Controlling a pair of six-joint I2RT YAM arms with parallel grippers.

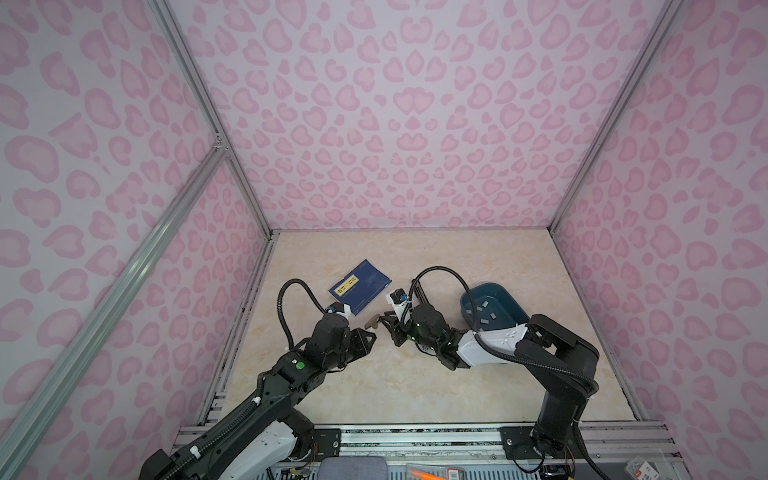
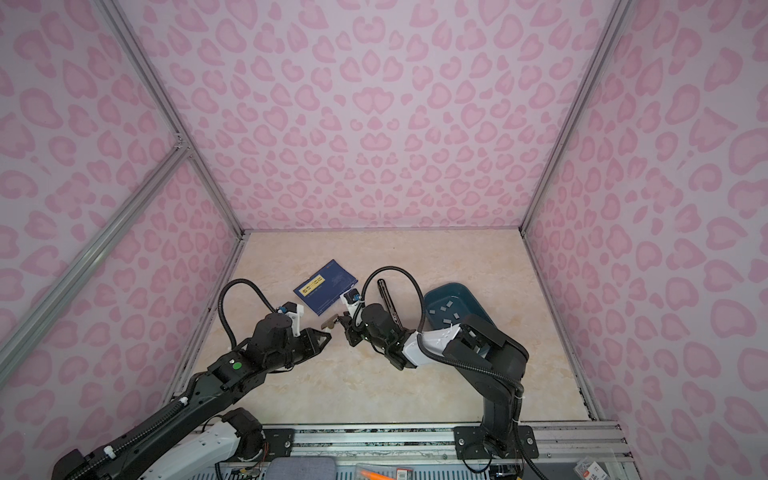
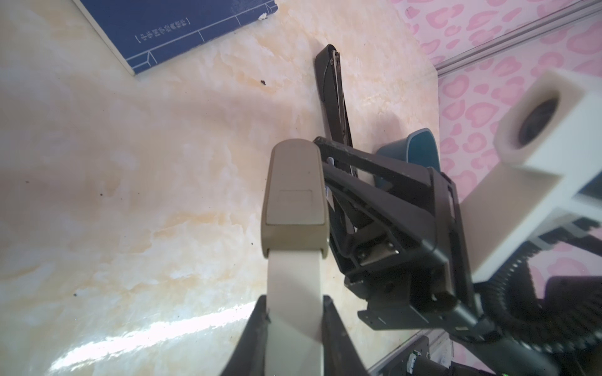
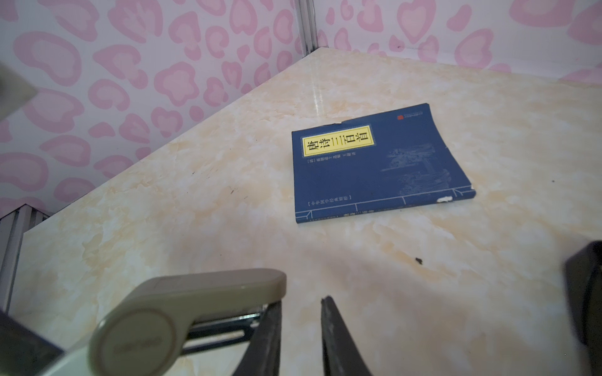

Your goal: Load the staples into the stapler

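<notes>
Staples [image 1: 484,313] lie in the teal tray [image 1: 500,297] behind my empty, slightly parted right claw [image 4: 301,301], nearer that arm, while my left claw [image 3: 294,306] clamps the stapler [image 3: 294,201].

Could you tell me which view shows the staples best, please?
Both top views: the staples lie loose inside the teal tray. The left wrist view catches only the tray's rim; the right wrist view shows neither.
</notes>
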